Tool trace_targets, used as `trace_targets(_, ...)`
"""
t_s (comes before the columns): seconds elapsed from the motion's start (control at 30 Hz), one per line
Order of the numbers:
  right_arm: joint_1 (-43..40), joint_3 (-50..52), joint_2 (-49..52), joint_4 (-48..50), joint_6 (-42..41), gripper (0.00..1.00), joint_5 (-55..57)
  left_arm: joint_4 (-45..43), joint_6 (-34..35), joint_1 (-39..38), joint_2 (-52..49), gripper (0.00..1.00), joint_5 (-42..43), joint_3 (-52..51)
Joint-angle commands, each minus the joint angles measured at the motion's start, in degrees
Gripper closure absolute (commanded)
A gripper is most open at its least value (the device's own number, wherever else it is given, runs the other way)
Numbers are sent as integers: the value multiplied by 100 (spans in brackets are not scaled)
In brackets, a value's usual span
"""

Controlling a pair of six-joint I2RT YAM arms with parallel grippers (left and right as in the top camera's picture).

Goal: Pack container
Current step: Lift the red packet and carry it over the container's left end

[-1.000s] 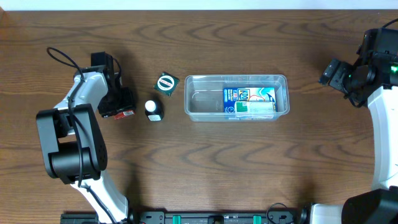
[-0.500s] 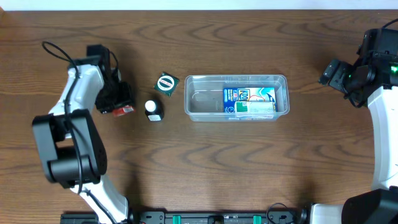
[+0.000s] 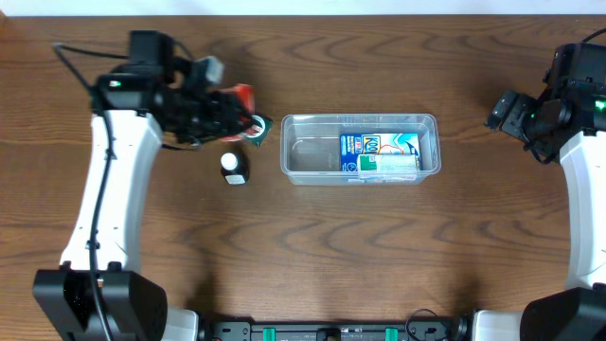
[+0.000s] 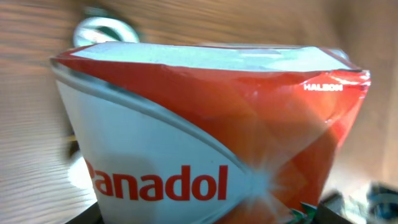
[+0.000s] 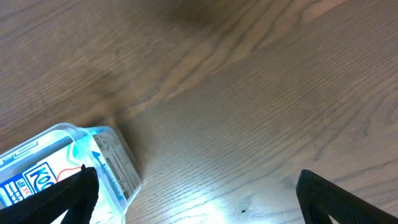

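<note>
"Container packing: what could go wrong from here?"

"Start at the left end effector. It is clamped on the Panadol box, held off the surface toward the far edge. The cardboard looks bowed under the squeeze, so I'd judge it could slip or twist in the grip."

"And right beneath it?"

"A small dark-green box lies just under the fingers, with a black white-capped bottle near it. A low pass could knock either one."

"Then the tub itself?"

"It lies toward the far edge, a little right of the middle, apart from the arm. A blue-and-white carton fills its right half, and only the left half is bare. Release too far right and the Panadol lands tilted on the carton. Release too early and it catches the rim."

"The right end effector?"

"Spread wide, holding nothing, near the far right corner. No threat."
</note>
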State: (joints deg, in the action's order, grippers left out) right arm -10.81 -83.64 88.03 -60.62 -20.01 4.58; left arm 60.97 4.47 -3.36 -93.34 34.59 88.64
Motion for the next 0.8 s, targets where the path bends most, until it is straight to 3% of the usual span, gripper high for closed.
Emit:
trace_targets(0.0, -44, -68, -26, -9, -76, 1, 33, -74, 9, -527, 4, 40, 348, 57)
trace_targets(0.1, -42, -68, -26, -9, -76, 1, 33, -271, 111, -1060, -92, 40, 153, 57)
trace_targets(0.5, -42, -68, -26, -9, -76, 1, 33, -841, 2035, -2903, -625, 41, -2667, 48)
trace_targets(0.77, -42, -68, -26, -9, -76, 1, 33, -1093, 2634, -3405, -1322, 41, -3123, 48)
